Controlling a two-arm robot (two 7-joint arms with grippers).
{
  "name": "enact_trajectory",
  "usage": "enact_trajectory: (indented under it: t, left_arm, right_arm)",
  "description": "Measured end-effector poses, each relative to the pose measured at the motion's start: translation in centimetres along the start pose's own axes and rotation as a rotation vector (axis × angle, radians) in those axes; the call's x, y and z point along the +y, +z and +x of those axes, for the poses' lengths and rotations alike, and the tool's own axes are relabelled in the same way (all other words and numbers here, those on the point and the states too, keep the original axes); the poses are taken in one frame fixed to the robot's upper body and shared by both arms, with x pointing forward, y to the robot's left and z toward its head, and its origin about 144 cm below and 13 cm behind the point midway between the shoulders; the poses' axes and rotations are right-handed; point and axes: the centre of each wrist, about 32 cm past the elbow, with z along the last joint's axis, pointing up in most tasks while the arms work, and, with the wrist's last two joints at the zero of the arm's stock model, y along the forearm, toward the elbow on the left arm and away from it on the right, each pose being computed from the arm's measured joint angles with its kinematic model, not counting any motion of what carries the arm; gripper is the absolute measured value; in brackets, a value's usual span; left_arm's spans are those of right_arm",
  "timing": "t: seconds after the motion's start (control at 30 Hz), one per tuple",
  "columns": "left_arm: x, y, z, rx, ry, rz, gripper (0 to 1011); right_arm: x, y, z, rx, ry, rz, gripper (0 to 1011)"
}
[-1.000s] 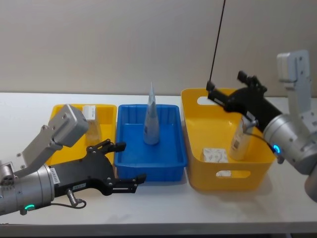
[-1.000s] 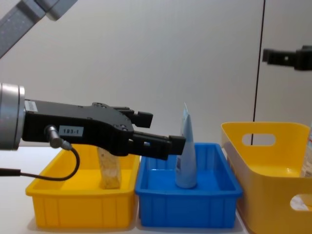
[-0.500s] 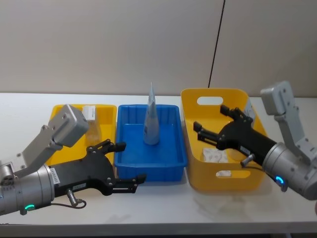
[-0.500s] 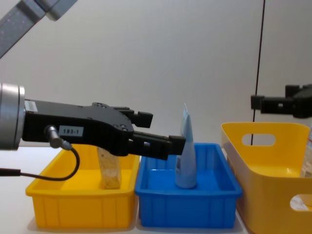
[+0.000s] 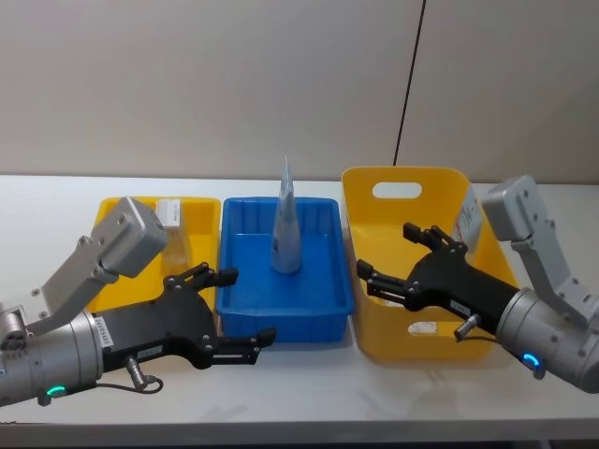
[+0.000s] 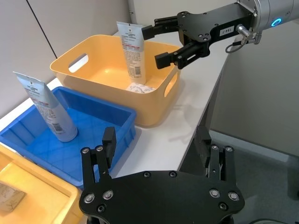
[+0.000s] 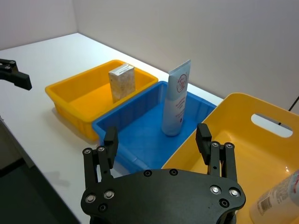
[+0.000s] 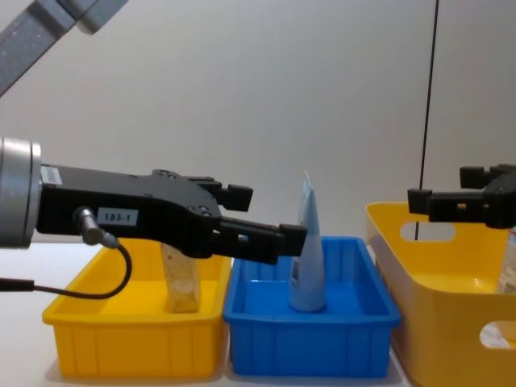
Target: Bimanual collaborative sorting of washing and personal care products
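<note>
Head view: my left pincer (image 5: 232, 307) hangs over the near tabletop (image 5: 309, 393) in front of the small yellow tray (image 5: 198, 208), fingers spread wide, empty. A pale-blue tube (image 5: 285, 223) stands upright in the blue tray (image 5: 318, 299), beyond and to the right of that pincer. My right pincer (image 5: 393, 260) sits over the near part of the big yellow bin (image 5: 412, 178), open, nothing in it. A second tube (image 5: 468, 221) leans at the bin's far right wall, behind the pincer, apart from it.

Left wrist view: left pincer fingers (image 6: 108, 145) wide apart, empty. Blue tray tube (image 6: 46, 109) is ahead of it. The bin's tube (image 6: 132, 55) stands upright with the whitish leaf-print pack (image 6: 139, 88) at its foot; right pincer (image 6: 164, 41) is just beside that tube, not touching.

Right wrist view: right pincer (image 7: 159, 140) open and empty; a boxy pack (image 7: 121, 81) stands in the small yellow tray.

Chest view: left pincer (image 8: 266, 219) is level with the blue tray tube (image 8: 308, 262), just in front of it; right pincer (image 8: 431, 201) is above the bin rim.
</note>
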Motion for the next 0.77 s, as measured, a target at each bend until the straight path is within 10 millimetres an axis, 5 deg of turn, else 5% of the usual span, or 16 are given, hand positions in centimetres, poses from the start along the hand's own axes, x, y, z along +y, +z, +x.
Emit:
enact_trajectory:
  t: [0.77]
  left_arm:
    - [0.0,0.0,0.0,0.0,0.0,0.0,1002]
  right_arm:
    - [-0.25,-0.39,0.05,-0.004,0.034,-0.016,1000]
